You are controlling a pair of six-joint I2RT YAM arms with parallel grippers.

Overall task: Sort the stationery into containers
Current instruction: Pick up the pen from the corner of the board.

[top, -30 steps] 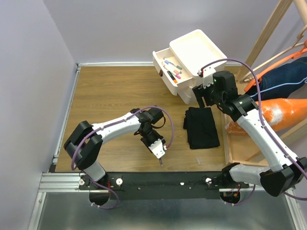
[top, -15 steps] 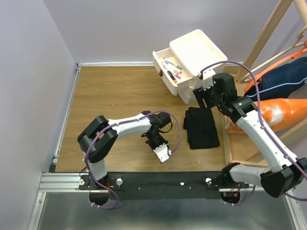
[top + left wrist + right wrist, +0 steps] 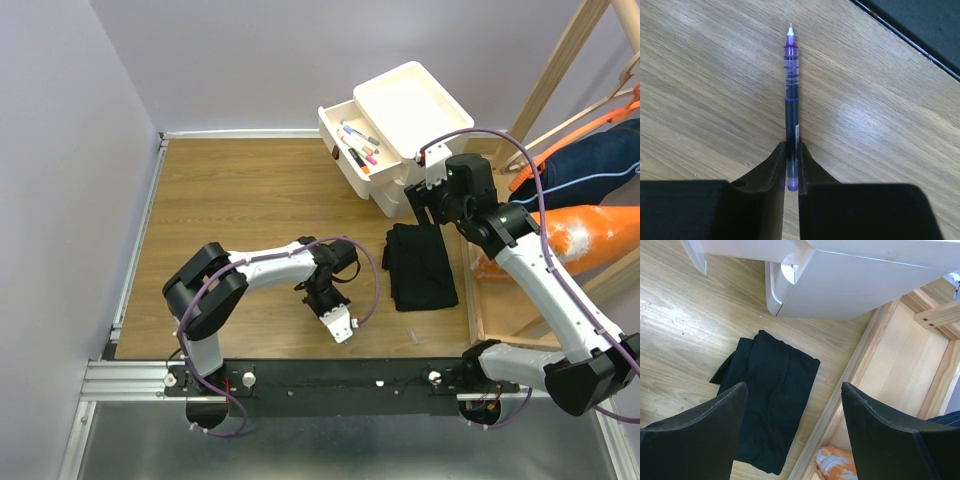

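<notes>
The left tool (image 3: 791,165) is pinching a slim pen (image 3: 791,100) by its tail end, its jaws drawn narrow around the dark, purple-tinted barrel, while the fine tip is pointing straight away from the fingers (image 3: 771,165) over the wood-grain bench (image 3: 705,75). Whether the tip is touching the wood I cannot tell. From above, this tool (image 3: 341,328) is hanging low near the front edge of the bench (image 3: 230,190), just left of a folded black cloth (image 3: 420,265); the pen itself is too thin to make out there. The right tool (image 3: 794,390) is hovering with its jaws spread wide and nothing between them, looking down on the black cloth (image 3: 770,400), the underside of the white cabinet (image 3: 840,290) and a pale wooden frame (image 3: 890,365) beside it. In the overhead view the right tool (image 3: 425,200) is sitting just in front of the cabinet (image 3: 385,185), which is standing at the far right of the bench. One drawer (image 3: 336,118) is standing pulled out towards the left and is holding several pens (image 3: 358,143) (pink, purple and dark caps are showing), well apart from the pen in the left tool.
</notes>
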